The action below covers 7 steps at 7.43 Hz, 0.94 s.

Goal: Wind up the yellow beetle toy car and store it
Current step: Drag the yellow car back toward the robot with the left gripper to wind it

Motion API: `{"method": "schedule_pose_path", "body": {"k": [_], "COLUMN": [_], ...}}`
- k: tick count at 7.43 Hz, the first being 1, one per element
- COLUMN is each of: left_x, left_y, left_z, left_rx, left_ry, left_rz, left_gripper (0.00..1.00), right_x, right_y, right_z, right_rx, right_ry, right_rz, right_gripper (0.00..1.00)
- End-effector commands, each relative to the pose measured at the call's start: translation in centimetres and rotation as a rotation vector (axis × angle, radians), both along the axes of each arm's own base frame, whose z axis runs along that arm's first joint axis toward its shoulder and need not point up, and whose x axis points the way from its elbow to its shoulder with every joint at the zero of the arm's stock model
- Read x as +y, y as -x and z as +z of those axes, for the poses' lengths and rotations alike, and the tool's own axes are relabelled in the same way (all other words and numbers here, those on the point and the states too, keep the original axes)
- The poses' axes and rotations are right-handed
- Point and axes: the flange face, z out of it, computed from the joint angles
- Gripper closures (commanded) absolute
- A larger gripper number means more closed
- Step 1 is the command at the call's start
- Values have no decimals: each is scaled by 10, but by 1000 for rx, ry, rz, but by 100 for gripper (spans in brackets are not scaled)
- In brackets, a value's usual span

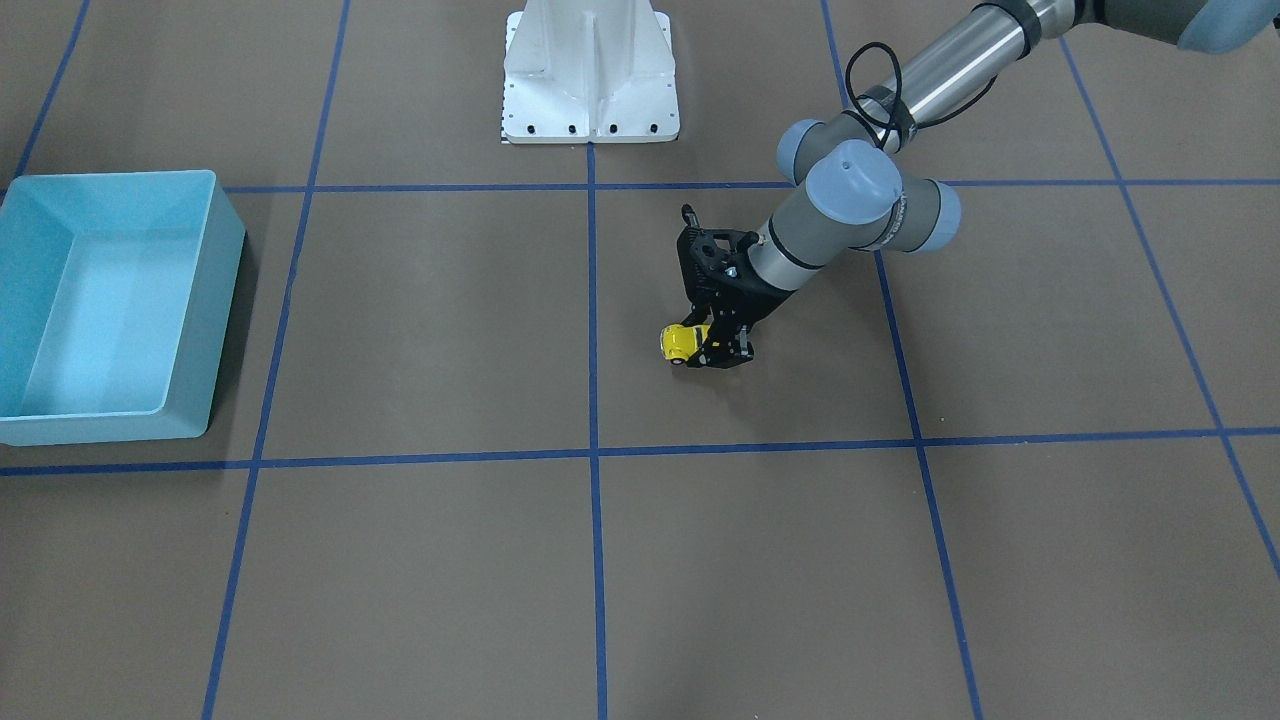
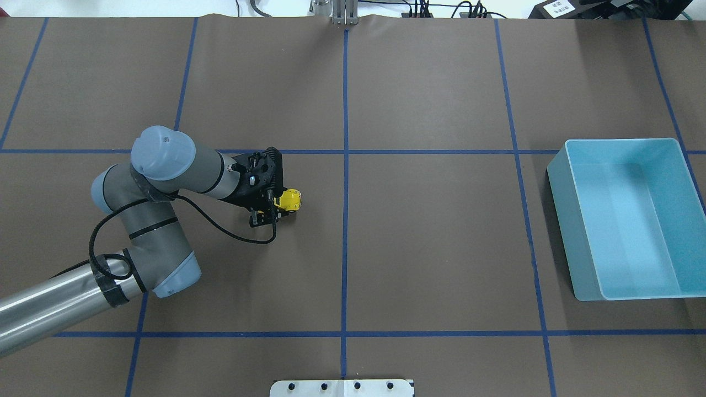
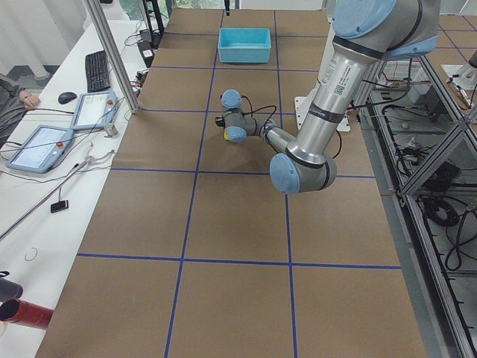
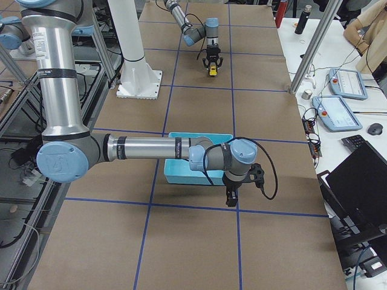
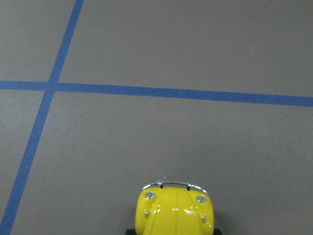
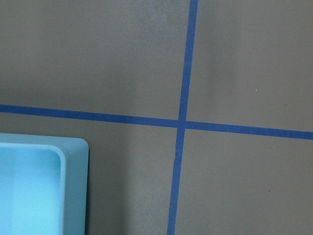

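Note:
The yellow beetle toy car (image 1: 679,343) (image 2: 289,199) sits on the brown table a little left of centre in the overhead view. My left gripper (image 1: 716,347) (image 2: 268,210) reaches down at a slant, and its black fingers are shut on the car's rear half. The car's nose pokes out ahead, at the bottom of the left wrist view (image 5: 174,211), and it is also a small yellow spot in the exterior right view (image 4: 213,71). My right gripper (image 4: 231,197) hangs beside the blue bin; I cannot tell whether it is open or shut.
The blue bin (image 2: 560,220) (image 1: 208,300) stands open-topped at the table's right end in the overhead view, its corner in the right wrist view (image 6: 73,196). A white robot base (image 1: 590,75) sits at the table's edge. Blue tape lines grid the brown surface.

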Motion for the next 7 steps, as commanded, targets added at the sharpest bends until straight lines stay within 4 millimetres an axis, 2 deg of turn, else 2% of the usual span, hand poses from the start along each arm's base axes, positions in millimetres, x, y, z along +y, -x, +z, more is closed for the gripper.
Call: {"method": "schedule_pose_path", "body": {"k": [1,3,7], "left_x": [-1,1,-4], "left_y": [7,14,22], "left_z": [8,22,27], "left_rx": [-1,0,-3], "left_ry": [10,13,21], "left_rz": [12,10,13], "left_gripper": [100,100,100], "right_x": [0,-1,-3], "right_y": [0,1,1], "right_z": [0,-2,-2], "right_rx": [0,0,0], "right_ry": [0,-3,-3], "right_rz": [0,-2,-2], "right_gripper": [0,0,0]}}
